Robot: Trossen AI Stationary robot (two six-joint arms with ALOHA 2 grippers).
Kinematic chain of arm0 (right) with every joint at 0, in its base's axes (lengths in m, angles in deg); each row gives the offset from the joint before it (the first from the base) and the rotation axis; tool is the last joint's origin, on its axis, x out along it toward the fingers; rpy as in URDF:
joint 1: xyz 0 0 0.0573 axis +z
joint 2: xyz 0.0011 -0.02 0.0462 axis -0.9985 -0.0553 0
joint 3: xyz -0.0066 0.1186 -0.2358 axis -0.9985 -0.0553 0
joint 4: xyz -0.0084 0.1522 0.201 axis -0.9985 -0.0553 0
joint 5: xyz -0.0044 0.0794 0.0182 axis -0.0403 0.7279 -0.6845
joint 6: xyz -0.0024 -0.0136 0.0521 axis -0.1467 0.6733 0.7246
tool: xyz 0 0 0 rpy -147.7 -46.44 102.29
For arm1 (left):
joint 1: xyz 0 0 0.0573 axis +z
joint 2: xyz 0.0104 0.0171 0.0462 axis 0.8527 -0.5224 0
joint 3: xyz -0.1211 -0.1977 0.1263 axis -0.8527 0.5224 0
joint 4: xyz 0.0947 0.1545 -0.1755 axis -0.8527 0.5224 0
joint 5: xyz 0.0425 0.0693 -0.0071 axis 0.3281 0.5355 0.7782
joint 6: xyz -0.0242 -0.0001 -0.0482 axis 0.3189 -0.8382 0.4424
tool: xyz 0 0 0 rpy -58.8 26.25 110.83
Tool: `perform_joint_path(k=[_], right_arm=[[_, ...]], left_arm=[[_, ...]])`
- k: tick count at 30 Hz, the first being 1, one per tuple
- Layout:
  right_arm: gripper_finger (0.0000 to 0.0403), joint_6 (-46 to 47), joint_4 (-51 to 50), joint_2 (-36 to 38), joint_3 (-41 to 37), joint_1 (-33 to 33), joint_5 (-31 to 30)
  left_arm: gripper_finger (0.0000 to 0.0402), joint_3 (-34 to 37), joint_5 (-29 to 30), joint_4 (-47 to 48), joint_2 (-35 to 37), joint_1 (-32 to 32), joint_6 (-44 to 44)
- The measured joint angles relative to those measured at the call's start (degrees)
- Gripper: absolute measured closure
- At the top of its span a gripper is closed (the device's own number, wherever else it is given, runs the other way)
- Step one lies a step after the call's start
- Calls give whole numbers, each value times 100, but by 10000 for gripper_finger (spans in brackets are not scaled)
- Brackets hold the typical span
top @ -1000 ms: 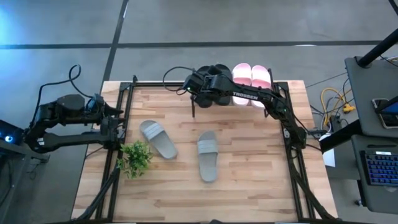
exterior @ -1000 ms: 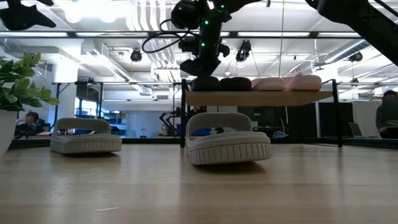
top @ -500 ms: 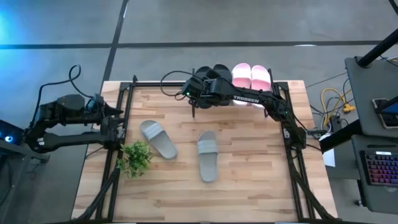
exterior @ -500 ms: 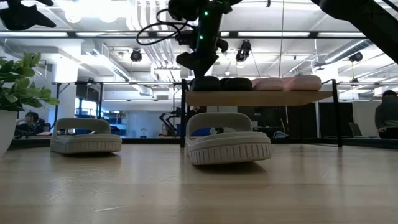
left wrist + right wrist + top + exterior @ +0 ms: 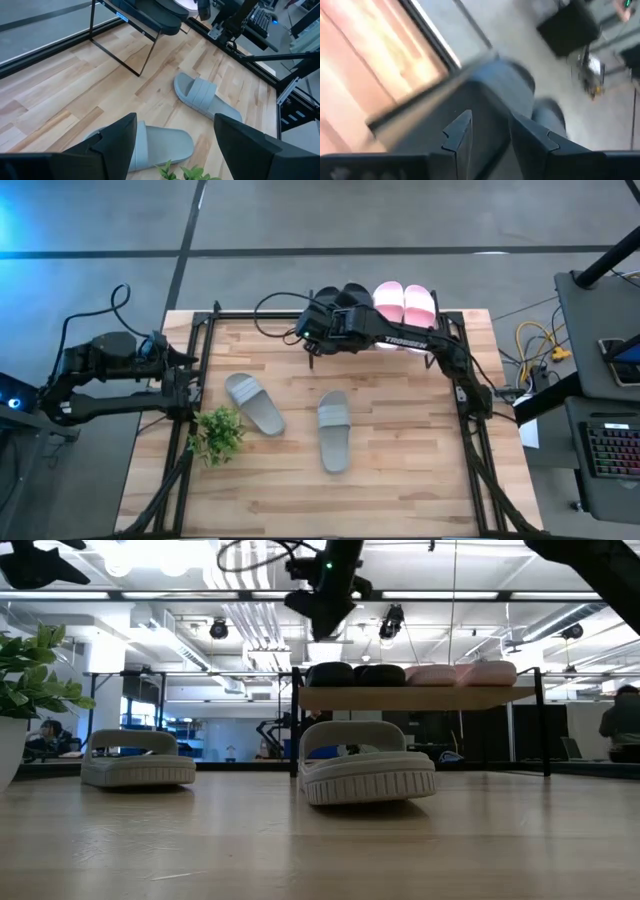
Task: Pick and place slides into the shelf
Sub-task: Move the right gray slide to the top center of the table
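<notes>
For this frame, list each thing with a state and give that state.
black slides: pair on the shelf top, not held
pink slides: pair on the shelf top
grey slides: both flat on the table, apart
shelf: upright
right gripper: above the black slides, open, empty
left gripper: open, empty, at table's left edge

The counter (image 5: 400, 470) is pale wood in butcher-block strips, smooth with a soft sheen. The shelf (image 5: 420, 697) has a light wooden board on thin matt black metal legs. The grey slides (image 5: 335, 429), on the table, look like matt moulded foam with ribbed straps and grooved sole edges. The black slides (image 5: 355, 674) beside the right end effector are matt; the pink slides (image 5: 405, 302) look smooth. The left end effector (image 5: 175, 145) has matt dark plastic fingers.
</notes>
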State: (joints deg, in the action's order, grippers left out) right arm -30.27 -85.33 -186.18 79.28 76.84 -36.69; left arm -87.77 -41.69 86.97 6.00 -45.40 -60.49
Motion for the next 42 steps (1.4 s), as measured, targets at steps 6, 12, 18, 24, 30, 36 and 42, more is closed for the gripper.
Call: perform_joint_path(k=[6, 12, 18, 24, 30, 36, 42], right_arm=[[275, 1637, -1865, 42, 420, 222, 1113], [282, 2495, -2377, 96, 48, 834, 2277], [292, 3639, -2284, 141, -540, 1733, 3000], [302, 4547, -2020, 136, -1032, 2715, 2792], [288, 4113, -1714, 42, -1594, 3639, 654], [241, 3733, -1155, -31, -2243, 3678, 861], [196, 3710, -743, -34, -2706, 3384, 906]], left_arm=[[152, 0, 0, 15, 1, 0, 7], [152, 10, 0, 15, 1, 0, 7], [152, 92, 0, 61, 1, 0, 9], [152, 103, 0, 59, 1, 0, 1], [152, 105, 1, 58, 17, 0, -192], [152, 196, 0, 52, 17, 0, -209], [152, 459, -18, 46, 23, 0, -149]])
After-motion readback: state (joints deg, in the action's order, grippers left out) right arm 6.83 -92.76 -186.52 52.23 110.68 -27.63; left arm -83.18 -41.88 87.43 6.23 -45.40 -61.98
